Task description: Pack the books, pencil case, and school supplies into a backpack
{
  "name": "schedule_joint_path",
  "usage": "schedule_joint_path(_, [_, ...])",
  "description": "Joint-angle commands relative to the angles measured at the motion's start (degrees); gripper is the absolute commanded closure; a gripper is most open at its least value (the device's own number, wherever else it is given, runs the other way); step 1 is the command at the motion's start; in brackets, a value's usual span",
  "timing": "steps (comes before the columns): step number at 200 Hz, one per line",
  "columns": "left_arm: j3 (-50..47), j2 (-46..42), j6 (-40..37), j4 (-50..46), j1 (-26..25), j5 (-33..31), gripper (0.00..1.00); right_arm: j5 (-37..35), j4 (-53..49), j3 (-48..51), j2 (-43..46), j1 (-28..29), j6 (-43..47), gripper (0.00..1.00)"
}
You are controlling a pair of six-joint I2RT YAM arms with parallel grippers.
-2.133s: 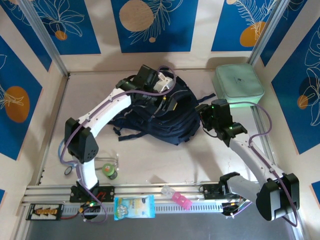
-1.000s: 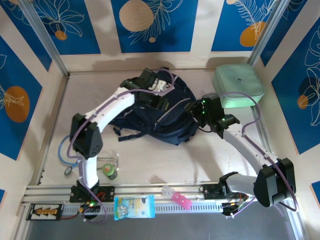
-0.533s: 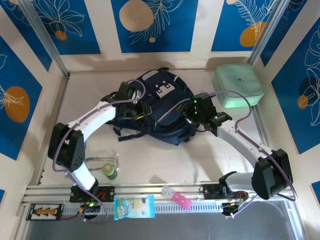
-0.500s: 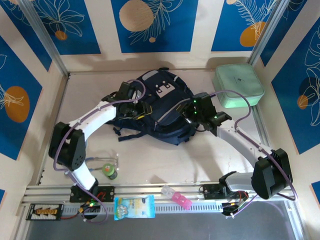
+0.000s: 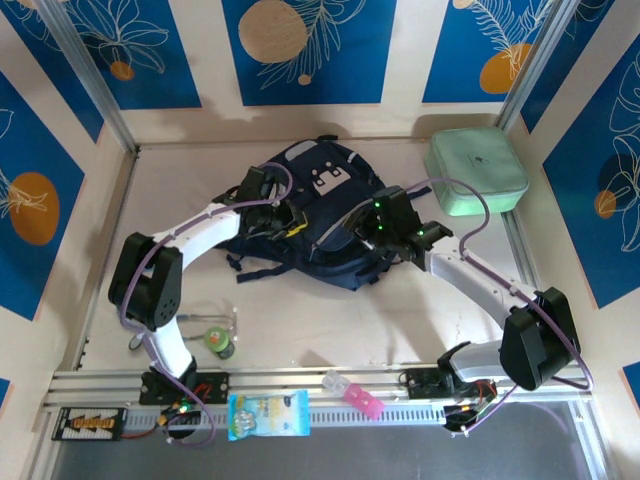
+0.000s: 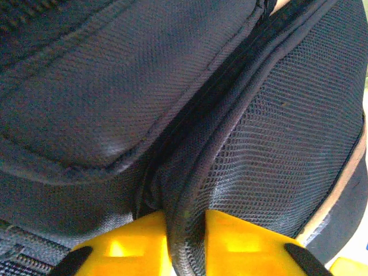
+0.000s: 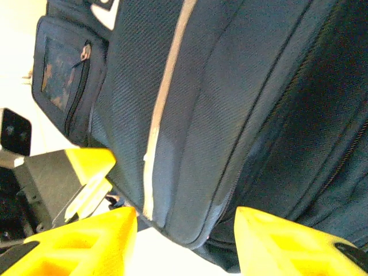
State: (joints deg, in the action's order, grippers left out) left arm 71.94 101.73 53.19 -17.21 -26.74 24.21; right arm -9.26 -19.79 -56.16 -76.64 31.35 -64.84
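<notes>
Left tool (image 6: 187,233) has closed on backpack (image 5: 322,212) fabric, its tips cropped.

Your table (image 5: 300,320) is a pale, bare board with walls on three sides. The navy backpack (image 5: 325,205) lies on it a little beyond the middle. Past the backpack's right side, in the far corner, sits a mint-green case (image 5: 477,170), apart from it. Nearer to you than the backpack and off to its left lies a small green-topped round thing (image 5: 220,343). Nearer still, on the metal rail (image 5: 130,385) along the front edge, you have a pale blue packet (image 5: 268,414) and a pink-and-white piece (image 5: 352,393).
</notes>
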Motion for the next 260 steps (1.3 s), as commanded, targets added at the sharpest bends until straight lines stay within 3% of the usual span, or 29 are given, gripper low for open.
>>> schedule_joint_path(1, [-0.9, 0.6, 2.9, 5.3, 0.1, 2.7, 0.95, -5.0, -4.6, -3.6, -0.6, 2.7, 4.3, 0.52])
schedule_joint_path(10, [-1.2, -0.2, 3.6, 6.9, 0.0, 2.4, 1.0, -7.3, -6.3, -4.7, -1.1, 4.5, 5.6, 0.52])
schedule_joint_path(79, [-1.1, -3.4, 9.8, 13.0, 0.1, 4.8, 1.0, -22.4, -15.1, -15.5, -12.9, 18.8, 8.4, 0.62])
schedule_joint_path(172, [-0.1, -3.5, 10.7, 13.5, 0.4, 6.8, 1.0, -25.5, -17.4, -23.4, -23.8, 20.0, 6.1, 0.73])
schedule_joint_path(260, [0.2, -3.1, 10.9, 13.7, 0.7, 7.2, 1.0, -26.9, -20.8, -24.4, -25.3, 21.3, 2.3, 0.77])
